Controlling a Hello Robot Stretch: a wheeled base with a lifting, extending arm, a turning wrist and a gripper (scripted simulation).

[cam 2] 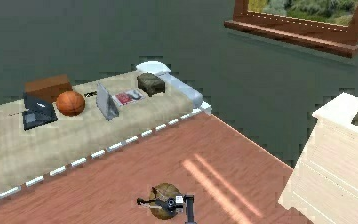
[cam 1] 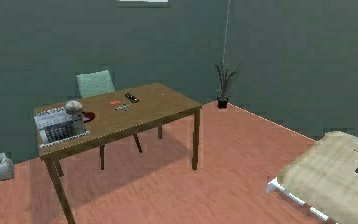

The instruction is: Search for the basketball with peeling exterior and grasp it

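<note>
An orange basketball (cam 2: 71, 102) lies on the bed (cam 2: 47, 145) at the arm side view's left, between a laptop (cam 2: 37, 112) and an upright flat panel (cam 2: 107, 100). Low in that view, over the wooden floor, is my gripper (cam 2: 170, 205), dark with small white marks. A mottled brownish round thing (cam 2: 164, 194) sits right at it. I cannot tell whether the gripper holds it or whether it rests on the floor.
In the forward view a wooden table (cam 1: 162, 105) carries a laptop (cam 1: 62, 125), a pale round thing (cam 1: 74, 105) and small items, with a teal chair (cam 1: 95, 83) behind. A potted plant (cam 1: 223, 88) fills the corner. A white dresser (cam 2: 337, 165) stands at the arm side view's right.
</note>
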